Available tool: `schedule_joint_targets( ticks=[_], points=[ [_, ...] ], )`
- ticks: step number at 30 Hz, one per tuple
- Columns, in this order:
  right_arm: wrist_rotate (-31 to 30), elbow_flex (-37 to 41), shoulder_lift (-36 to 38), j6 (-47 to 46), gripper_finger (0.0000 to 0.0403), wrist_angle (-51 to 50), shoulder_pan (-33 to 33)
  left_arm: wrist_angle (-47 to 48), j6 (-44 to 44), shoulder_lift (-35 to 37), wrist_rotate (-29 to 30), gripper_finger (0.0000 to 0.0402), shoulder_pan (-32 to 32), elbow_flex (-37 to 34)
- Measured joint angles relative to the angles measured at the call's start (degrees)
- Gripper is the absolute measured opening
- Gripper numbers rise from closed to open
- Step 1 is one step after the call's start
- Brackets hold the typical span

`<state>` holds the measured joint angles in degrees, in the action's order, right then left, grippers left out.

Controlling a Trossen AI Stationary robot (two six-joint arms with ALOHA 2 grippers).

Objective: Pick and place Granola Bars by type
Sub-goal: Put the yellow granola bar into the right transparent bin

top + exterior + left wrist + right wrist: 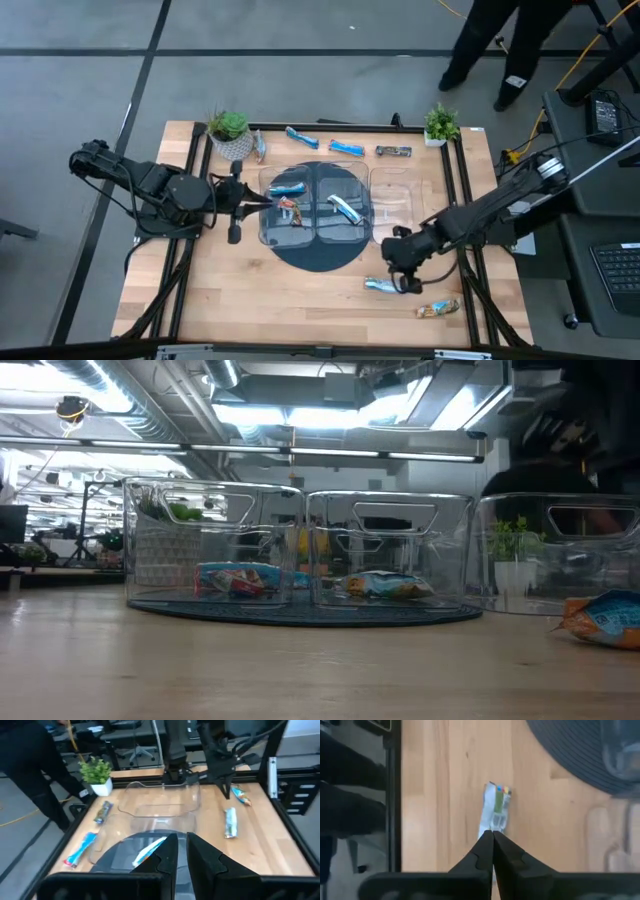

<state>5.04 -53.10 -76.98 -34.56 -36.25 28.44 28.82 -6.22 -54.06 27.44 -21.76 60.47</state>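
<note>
Silver-blue granola bar (495, 812) lies on the wooden table (250, 290) just beyond the round dark mat (318, 250), the right gripper (493, 838) closed above it, the left gripper (182, 842) nearly shut over the mat's trays (300, 205).

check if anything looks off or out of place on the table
Nothing is spilled or damaged. Bars remain unsorted: a silver-blue bar and a tan-orange bar lie on bare wood near the right pincer, and four more lie along the far edge by the plants.
</note>
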Motion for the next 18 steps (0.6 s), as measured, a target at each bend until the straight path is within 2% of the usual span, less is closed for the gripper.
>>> schedule_joint_targets(
  ticks=[5, 14, 18],
  points=[
    [-0.2, 0.0, -2.3, -4.1, 0.0054, 4.8, 0.0, 0.3, 0.0, 0.0, -5.4, 0.0031, 0.0, 0.0],
    [-0.4, 0.0, -6.0, -16.0, 0.0211, 9.0, 2.7, 2.0, -0.5, 0.0, -11.1, 0.0031, 0.0, 0.0],
    [-0.4, 0.0, -9.3, -22.3, 0.0256, 8.5, 4.5, 2.4, -0.2, 0.0, -12.0, 0.0031, 0.0, 0.0]
  ],
)
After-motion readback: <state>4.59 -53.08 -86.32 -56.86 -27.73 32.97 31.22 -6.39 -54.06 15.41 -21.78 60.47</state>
